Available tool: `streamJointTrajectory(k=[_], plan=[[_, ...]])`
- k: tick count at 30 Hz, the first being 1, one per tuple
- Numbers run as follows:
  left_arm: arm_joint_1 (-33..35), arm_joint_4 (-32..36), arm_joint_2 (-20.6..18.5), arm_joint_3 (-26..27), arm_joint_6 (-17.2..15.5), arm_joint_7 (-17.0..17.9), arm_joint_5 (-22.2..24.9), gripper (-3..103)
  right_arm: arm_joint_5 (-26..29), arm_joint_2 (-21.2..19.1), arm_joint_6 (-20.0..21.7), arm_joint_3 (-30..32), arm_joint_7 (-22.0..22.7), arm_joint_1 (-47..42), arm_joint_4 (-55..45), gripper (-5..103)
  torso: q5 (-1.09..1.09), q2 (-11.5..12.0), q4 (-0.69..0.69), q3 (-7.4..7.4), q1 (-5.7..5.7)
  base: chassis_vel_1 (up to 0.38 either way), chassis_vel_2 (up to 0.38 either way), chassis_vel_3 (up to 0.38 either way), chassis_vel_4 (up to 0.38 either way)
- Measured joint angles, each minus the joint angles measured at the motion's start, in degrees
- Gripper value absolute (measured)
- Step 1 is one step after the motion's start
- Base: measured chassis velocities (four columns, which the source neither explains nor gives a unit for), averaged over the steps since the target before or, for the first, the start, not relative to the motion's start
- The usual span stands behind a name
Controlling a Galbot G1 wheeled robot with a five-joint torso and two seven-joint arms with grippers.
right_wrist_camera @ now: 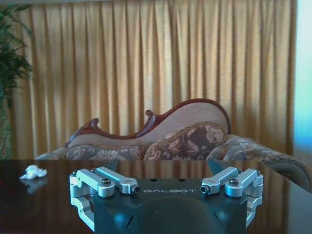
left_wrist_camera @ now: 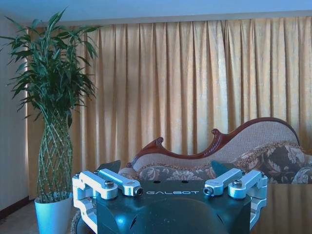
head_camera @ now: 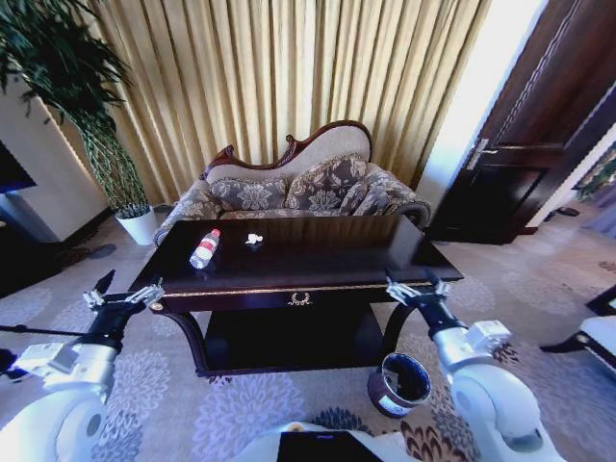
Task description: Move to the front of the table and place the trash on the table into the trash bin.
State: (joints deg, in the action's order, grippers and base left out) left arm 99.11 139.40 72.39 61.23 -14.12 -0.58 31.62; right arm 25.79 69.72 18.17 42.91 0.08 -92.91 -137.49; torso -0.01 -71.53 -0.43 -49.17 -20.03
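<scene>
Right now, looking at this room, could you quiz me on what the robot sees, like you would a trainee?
1. True or false: the plastic bottle lies on its side on the table.
2. Where is the trash bin? A) on the sofa B) on the carpet by the table's front right leg C) on the table's lower shelf
3. Fill in: the crumpled paper wad lies to the ____ of the bottle, from the robot's side.

Key:
1. True.
2. B; it is near the right gripper, which hovers at the table's front right corner, while the left gripper hovers at the front left corner. Both are open.
3. Right.
</scene>
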Motion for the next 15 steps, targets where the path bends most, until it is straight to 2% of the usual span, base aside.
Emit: streamJointTrajectory(k=[15], plan=[[0.6, 0.5, -0.4, -0.1, -0.3, 0.0, 0.2, 100, -0.5, -0.1, -0.3, -0.7, -0.5, 2.1, 4.0, 100, 0.00, 0.0, 0.00, 0.00, 0.01, -0.011, 0.008, 0.012, -0.010]])
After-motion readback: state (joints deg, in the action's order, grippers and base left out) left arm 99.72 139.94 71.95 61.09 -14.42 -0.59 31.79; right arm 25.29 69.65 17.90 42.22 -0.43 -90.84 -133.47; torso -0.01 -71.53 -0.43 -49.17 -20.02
